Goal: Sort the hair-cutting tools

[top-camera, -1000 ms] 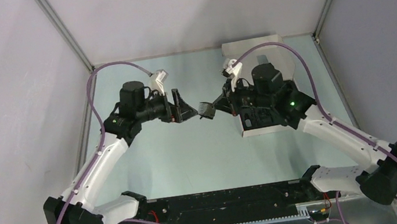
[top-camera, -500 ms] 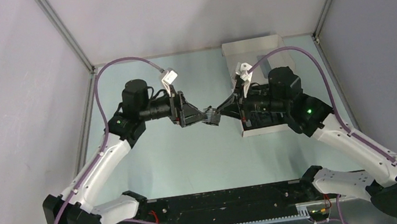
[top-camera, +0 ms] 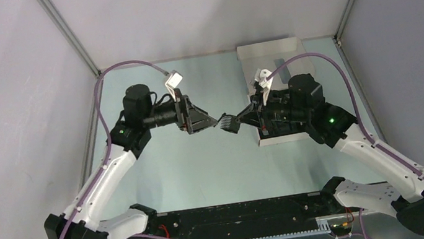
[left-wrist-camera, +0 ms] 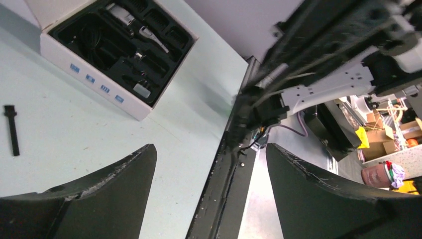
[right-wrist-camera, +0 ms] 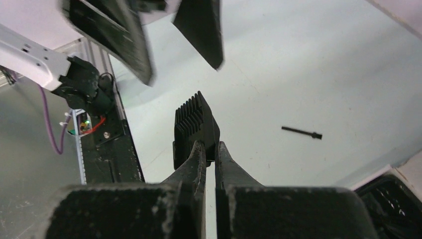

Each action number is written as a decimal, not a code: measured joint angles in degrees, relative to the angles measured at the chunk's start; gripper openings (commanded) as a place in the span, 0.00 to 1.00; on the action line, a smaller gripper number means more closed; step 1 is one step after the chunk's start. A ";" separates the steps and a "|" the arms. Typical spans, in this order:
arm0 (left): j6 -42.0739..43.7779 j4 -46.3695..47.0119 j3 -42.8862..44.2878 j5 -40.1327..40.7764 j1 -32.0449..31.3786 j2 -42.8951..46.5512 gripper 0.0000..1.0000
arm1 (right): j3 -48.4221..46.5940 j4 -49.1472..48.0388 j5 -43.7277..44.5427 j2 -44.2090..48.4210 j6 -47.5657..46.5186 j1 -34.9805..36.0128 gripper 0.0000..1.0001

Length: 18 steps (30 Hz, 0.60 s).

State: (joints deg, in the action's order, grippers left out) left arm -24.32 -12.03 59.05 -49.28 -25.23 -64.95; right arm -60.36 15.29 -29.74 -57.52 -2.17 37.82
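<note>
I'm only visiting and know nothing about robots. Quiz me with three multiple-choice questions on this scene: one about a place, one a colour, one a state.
1. Where does the thin stick-brush lie? A in the box; B in a gripper; C on the table.
2. What colour is the comb attachment? A white; B black; C blue.
3. How is the left gripper? A open, empty; B shut on the comb; C holding a cord.
Answers: C, it lies flat on the bare surface; B, it shows black, pinched in the shut right gripper; A, its fingers stand wide apart with nothing between them.
</note>
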 measured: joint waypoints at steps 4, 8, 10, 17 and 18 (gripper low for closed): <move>-1.11 1.68 0.00 -2.47 0.17 3.15 0.90 | 1.81 0.39 1.55 0.07 -0.68 -0.42 0.00; -0.90 2.73 0.02 -3.93 -0.85 5.49 0.90 | 2.89 0.07 1.86 0.50 -0.90 -0.46 0.00; -0.26 2.58 0.02 -4.13 -2.19 5.66 0.90 | 3.02 -0.59 1.84 0.87 -0.90 -0.46 0.00; 2.01 0.87 0.02 -3.15 -4.28 2.91 0.86 | 3.02 -3.56 0.70 1.73 -0.85 -0.46 0.00; 2.10 0.72 0.02 -2.86 -4.35 2.25 0.85 | 3.02 -3.85 0.42 1.81 -0.85 -0.46 0.00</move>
State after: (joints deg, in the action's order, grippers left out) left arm -22.22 -11.31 59.07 -52.14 -29.58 -62.70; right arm -57.34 11.44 -29.32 -55.70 -3.03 37.36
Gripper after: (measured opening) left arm 0.881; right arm 0.033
